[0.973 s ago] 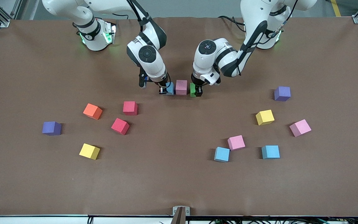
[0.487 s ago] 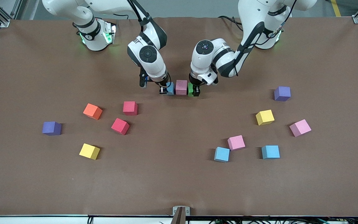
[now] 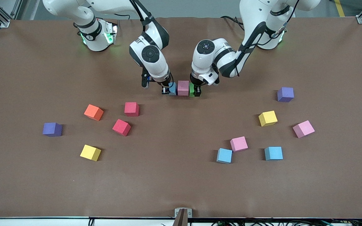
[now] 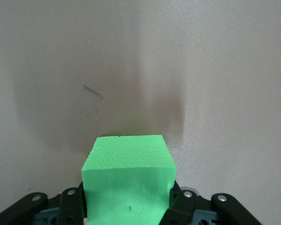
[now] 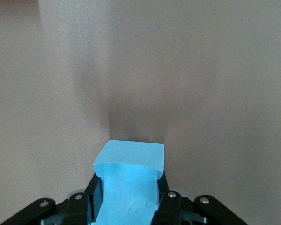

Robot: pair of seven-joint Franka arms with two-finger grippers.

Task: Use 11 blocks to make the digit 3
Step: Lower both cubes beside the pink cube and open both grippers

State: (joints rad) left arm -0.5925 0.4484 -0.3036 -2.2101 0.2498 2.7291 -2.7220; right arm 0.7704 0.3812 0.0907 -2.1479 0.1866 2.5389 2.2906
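We saw both grippers low at the middle of the brown, faintly creased table cover [image 3: 181, 188], flanking a matte pink foam cube [image 3: 183, 88]. The right gripper [image 3: 167, 91] was clenched on a light blue cube [image 3: 172, 88], whose soft foam looked pinched between the black fingers [image 5: 94, 194] in the right wrist view; this cube sat at the pink one's nine o'clock in the front view, touching it or very nearly. The left gripper [image 3: 195, 92] was clamped on a green cube [image 3: 192, 89], square-edged and finely grained in the left wrist view [image 4: 127, 180], at the pink cube's three o'clock and pressed close beside it. Together these three formed one short row. The remaining blocks lay scattered and apart from that row. Toward the right arm's end of the table sat an orange cube [image 3: 93, 112], two red cubes [image 3: 131, 109] [image 3: 121, 127], a yellow cube [image 3: 90, 152] and a purple cube [image 3: 52, 129]. Toward the left arm's end lay another purple cube [image 3: 285, 94], a yellow cube [image 3: 267, 118], a pink cube [image 3: 303, 129], a second pink cube [image 3: 239, 143] touching corner to corner with a light blue cube [image 3: 224, 155] at its seven o'clock, and one more light blue cube [image 3: 273, 153]. All were dull, sharp-cornered foam of equal size.
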